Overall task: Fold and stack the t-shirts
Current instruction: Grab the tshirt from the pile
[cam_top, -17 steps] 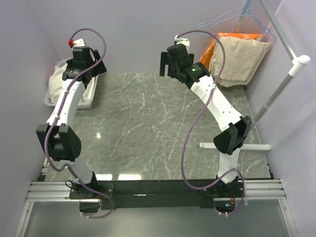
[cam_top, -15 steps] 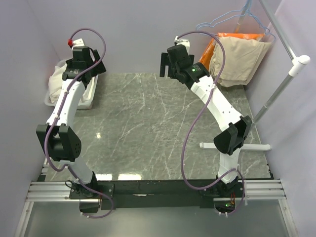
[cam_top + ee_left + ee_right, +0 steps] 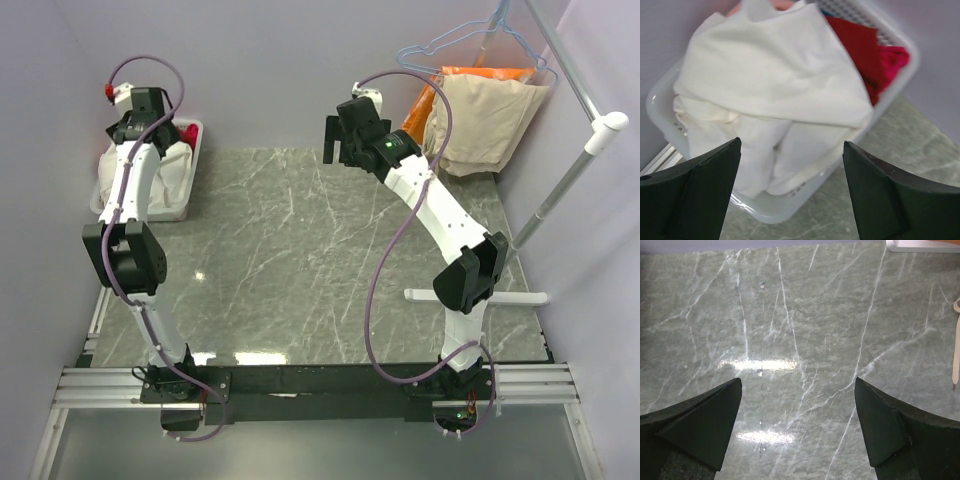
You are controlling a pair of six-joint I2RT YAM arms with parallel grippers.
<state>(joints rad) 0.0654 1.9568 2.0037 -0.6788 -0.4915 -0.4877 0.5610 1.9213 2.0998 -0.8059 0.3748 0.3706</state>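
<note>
A white t-shirt (image 3: 775,75) lies heaped on top in a white plastic basket (image 3: 785,207) at the table's back left. A dark red shirt (image 3: 857,45) and a brighter pink-red one (image 3: 892,57) show beside it; a salmon edge (image 3: 785,4) peeks out behind. In the top view the white shirt (image 3: 170,170) and a red patch (image 3: 186,133) show in the basket (image 3: 150,212). My left gripper (image 3: 791,150) (image 3: 135,132) hangs open and empty above the basket. My right gripper (image 3: 797,385) (image 3: 336,140) is open and empty above bare table at the back centre.
A beige cloth (image 3: 485,115) and an orange cloth (image 3: 485,72) hang on a blue hanger (image 3: 470,35) at the back right. A white rack pole (image 3: 575,170) rises from its base (image 3: 475,296) on the table's right side. Walls close in on the left and back.
My left arm has swung left and back, so its gripper now sits over the basket's far part. My right arm has hardly moved.
</note>
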